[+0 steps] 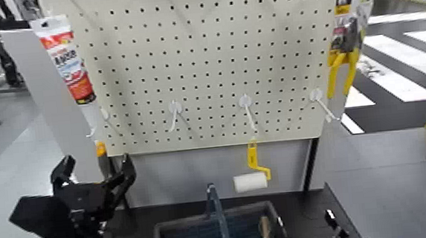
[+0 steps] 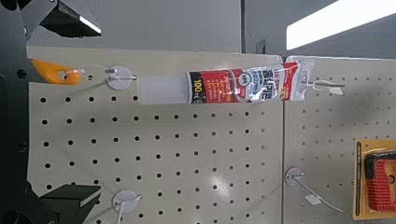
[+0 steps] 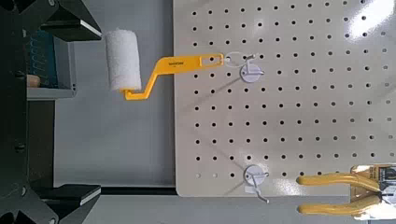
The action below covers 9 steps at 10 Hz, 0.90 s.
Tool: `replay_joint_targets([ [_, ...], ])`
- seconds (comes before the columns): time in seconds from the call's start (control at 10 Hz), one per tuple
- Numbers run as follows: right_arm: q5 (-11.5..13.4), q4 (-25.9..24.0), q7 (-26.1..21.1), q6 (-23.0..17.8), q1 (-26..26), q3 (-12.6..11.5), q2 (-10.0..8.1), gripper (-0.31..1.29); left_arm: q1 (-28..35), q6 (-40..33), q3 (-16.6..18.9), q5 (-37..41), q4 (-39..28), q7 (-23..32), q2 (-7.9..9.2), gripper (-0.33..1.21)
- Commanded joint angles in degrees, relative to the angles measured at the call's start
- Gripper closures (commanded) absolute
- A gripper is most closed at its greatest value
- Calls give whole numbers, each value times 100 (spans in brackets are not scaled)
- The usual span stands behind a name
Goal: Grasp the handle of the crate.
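A pale pegboard stood on a grey floor. White floor stripes lay beyond it. A ceiling light glowed overhead.

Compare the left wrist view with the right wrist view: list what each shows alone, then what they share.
Only the left wrist view: the sealant tube hanging on the pegboard, and the left gripper, open.

Only the right wrist view: the paint roller on its yellow handle, the crate edge, the yellow-handled pliers, and the right gripper, open.

Both: the perforated pegboard and its white hooks.
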Motion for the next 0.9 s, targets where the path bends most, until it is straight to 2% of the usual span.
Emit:
replay_joint_targets([
  [0.1,-20,3,9,1,-8,8,0,14,0,0,0,23,0,0,5,11],
  [0.4,-47,3,9,18,-8,8,0,14,35,9,-9,137,-18,-9,-4,11],
  [0.7,-56,3,26,53,-8,16,-9,14,132,237,-281,761,-35,-97,32,11],
  [0.9,-64,-6,35,89,-17,16,-18,14,255,580,-308,1324,-88,-308,32,11],
])
